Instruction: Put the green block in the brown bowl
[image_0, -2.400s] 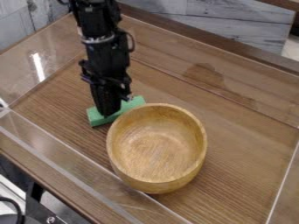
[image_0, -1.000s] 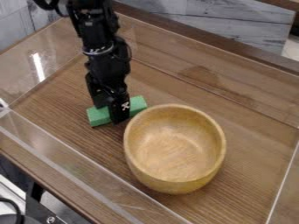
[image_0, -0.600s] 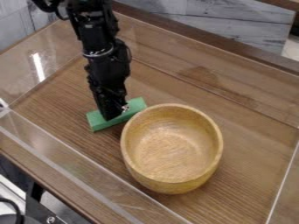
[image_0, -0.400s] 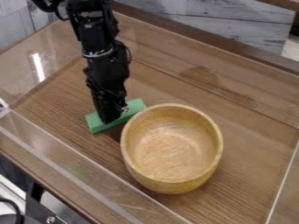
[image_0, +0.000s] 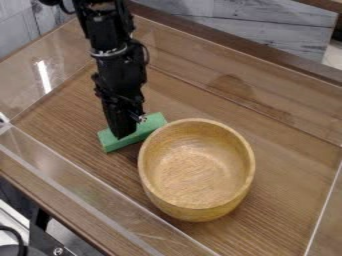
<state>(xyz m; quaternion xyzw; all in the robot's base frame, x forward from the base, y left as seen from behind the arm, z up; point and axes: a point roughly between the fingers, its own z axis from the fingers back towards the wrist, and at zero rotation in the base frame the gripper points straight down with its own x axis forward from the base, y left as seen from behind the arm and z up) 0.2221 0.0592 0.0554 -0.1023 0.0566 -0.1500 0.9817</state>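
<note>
1. My gripper (image_0: 120, 126): black and pointing steeply down, with the jaws drawn together and holding nothing, the tip just over or in front of the green block.
2. Green block (image_0: 147, 130): a flat bright green bar on the wooden tabletop (image_0: 267, 110), lying just left of the bowl and outside it. Its right end points up and away towards the bowl's far rim, close to that rim. I cannot tell whether the two touch.
3. Brown bowl (image_0: 194, 207): round, light wood with thick walls, standing upright near the front of the table, to the right of my arm. Its hollow shows only bare grain, and the green bar is not in it.
4. Clear panel (image_0: 67, 190): a transparent sheet running along the near edge of the table, in front of both the bowl and the bar.
</note>
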